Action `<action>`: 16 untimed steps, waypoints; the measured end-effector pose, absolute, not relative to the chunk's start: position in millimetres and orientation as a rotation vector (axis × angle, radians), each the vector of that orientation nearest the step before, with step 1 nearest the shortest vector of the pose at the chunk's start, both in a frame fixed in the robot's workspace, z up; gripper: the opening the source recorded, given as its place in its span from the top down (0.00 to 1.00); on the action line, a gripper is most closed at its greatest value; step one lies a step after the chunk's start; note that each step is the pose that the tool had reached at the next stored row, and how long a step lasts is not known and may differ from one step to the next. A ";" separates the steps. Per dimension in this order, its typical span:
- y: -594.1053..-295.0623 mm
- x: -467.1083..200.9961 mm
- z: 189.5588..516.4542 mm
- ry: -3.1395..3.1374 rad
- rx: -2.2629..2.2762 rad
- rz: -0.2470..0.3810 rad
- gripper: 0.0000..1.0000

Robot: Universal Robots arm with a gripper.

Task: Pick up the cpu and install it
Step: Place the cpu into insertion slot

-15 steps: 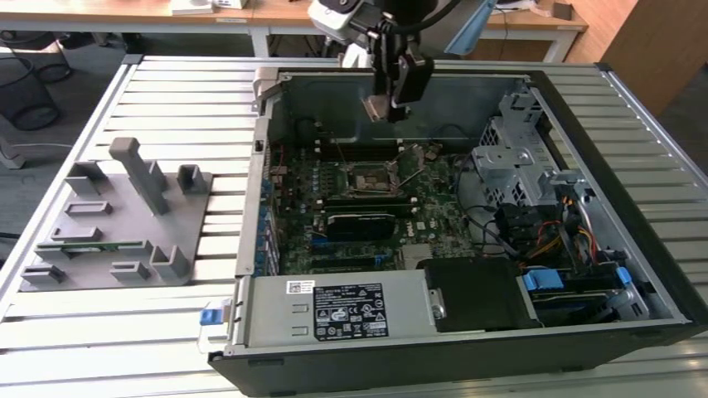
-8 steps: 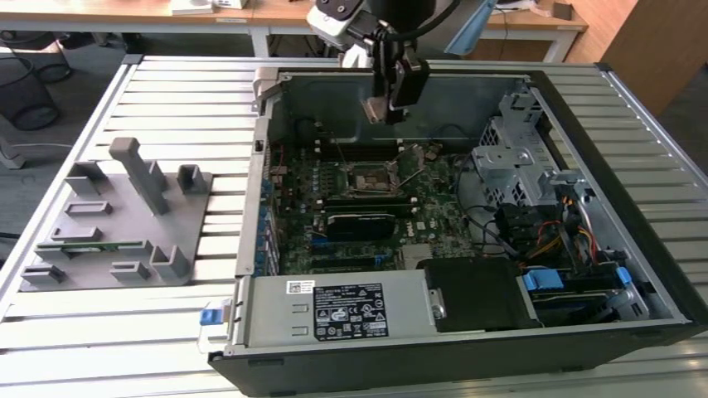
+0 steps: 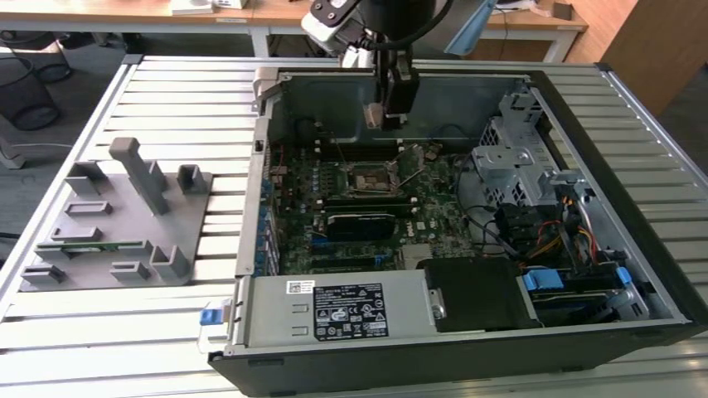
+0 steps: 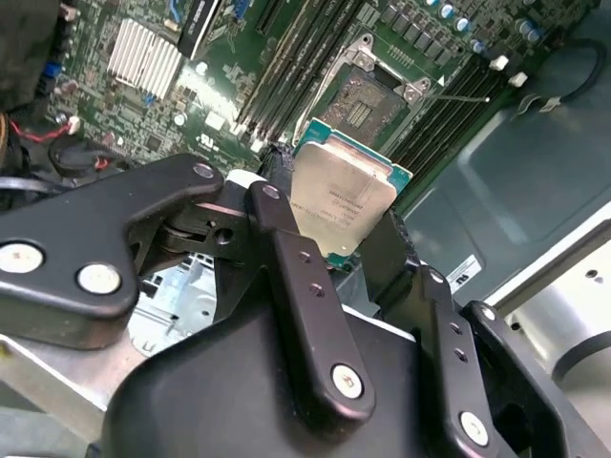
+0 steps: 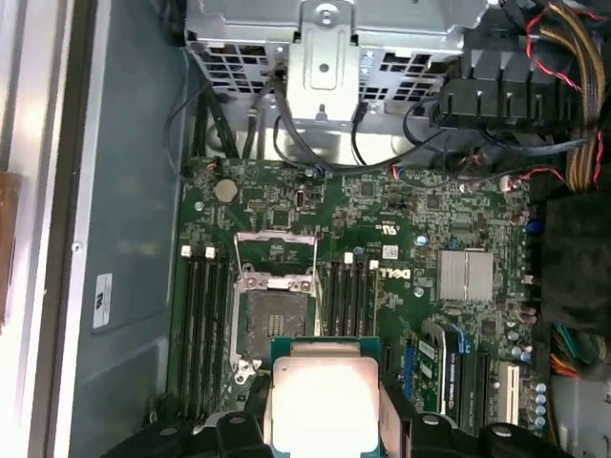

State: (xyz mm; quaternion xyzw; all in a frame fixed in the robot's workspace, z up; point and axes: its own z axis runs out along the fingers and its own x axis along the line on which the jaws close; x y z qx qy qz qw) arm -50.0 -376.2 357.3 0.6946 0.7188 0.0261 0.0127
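Observation:
The cpu [image 4: 342, 196] is a flat square chip with a shiny silver top and a thin green edge, and my gripper [image 4: 334, 227] is shut on it, black fingers [image 4: 277, 219] pressing two opposite sides. In the first wrist view the cpu [image 5: 323, 396] hangs above the green motherboard, just short of the open silver-framed socket [image 5: 277, 320], whose metal load plate is lifted. In the exterior view my gripper [image 3: 380, 123] hovers inside the open computer case, above and slightly behind the socket [image 3: 369, 177]. The second wrist view has the socket [image 4: 368, 100] beyond the chip.
The case [image 3: 265, 91] lies open on a slatted metal table [image 3: 166, 91]. Memory slots [image 5: 348, 296] flank the socket, a finned heatsink [image 5: 465, 275] lies nearby, and a drive cage [image 3: 511, 157] with cables stands at the exterior view's right. A grey fixture [image 3: 116, 224] sits outside the case.

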 end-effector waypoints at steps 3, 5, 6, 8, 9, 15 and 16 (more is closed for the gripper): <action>-375.3 -50.1 353.8 2.215 2.190 0.080 0.47; -375.2 -50.0 350.1 2.215 2.190 0.081 0.47; -375.2 -50.0 348.4 2.215 2.190 0.081 0.47; -375.1 -50.0 344.8 2.215 2.190 0.080 0.47; -375.1 -50.0 343.0 2.216 2.190 0.081 0.47; -375.1 -50.0 332.5 2.215 2.190 0.081 0.47; -375.1 -50.0 331.3 2.215 2.190 0.081 0.47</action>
